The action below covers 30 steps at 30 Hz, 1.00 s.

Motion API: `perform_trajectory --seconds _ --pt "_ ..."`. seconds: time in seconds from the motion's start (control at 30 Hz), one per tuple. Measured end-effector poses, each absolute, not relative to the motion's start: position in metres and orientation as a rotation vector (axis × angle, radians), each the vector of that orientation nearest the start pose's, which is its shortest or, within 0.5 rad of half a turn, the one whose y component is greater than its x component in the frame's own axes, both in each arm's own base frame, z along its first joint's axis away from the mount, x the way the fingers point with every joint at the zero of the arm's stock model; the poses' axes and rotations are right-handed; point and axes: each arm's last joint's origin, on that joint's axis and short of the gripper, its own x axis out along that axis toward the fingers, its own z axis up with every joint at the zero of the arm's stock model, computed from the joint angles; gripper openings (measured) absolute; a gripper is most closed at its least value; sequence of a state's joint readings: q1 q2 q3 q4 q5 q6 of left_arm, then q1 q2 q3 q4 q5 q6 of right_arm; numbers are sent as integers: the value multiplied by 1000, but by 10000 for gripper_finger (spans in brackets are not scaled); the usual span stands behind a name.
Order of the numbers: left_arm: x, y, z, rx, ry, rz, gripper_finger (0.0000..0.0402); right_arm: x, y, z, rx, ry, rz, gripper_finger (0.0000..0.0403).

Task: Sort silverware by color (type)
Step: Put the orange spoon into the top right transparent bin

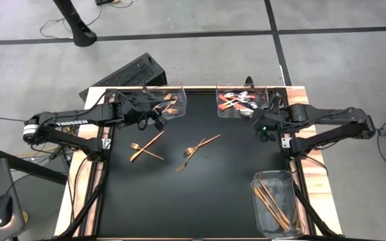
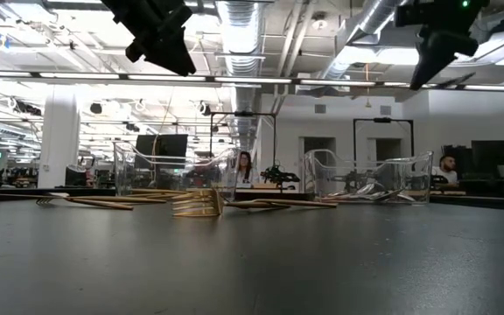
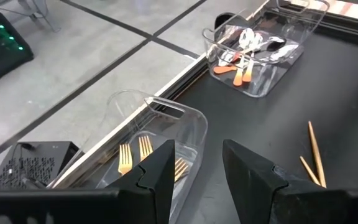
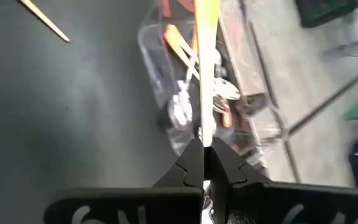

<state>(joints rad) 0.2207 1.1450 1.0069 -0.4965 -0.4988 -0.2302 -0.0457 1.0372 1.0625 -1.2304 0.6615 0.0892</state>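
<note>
Over the spoon bin point(image 1: 238, 102), right gripper point(image 4: 202, 163) has its jaws clamped on a spoon point(image 4: 205, 37), handle pointing straight out (left gripper point(image 3: 197, 165), jaws apart and empty, hangs by the fork bin point(image 3: 160, 140)).

Readable text: one item only. "TROSSEN" in white capitals on the dark upper link of the left arm point(image 1: 68, 122), high view, at about 9 o'clock of the bench point(image 1: 200, 201). Right wrist view shows partial white characters on the wrist housing at the lower edge, cut off, not legible. No labels or numbers readable elsewhere.
</note>
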Motion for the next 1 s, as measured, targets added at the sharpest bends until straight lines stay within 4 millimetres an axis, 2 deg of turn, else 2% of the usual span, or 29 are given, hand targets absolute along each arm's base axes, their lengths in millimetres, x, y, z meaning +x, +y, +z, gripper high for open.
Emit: perform_trajectory --seconds 0.13,0.23,0.33,0.47,0.63,0.8,0.9,1.0 --pt "228 65 314 -124 558 768 123 160 -39 298 -360 1122 -621 15" --pt "228 65 313 -179 553 753 123 163 -54 295 -424 1113 -626 15" --pt "228 64 312 -242 547 746 123 161 -74 289 -428 1134 -603 15" --pt "225 64 310 -264 570 772 123 164 -103 284 -397 1076 -564 15" --pt "224 64 307 -301 575 829 123 172 -140 276 -464 1020 -513 15" --pt "225 62 305 -360 584 773 123 175 -171 251 -353 1047 -439 22" --pt "225 58 303 -406 610 744 123 176 -182 238 -287 1083 -435 40" --pt "221 54 299 -411 667 757 123 180 -189 233 -281 1072 -452 68"
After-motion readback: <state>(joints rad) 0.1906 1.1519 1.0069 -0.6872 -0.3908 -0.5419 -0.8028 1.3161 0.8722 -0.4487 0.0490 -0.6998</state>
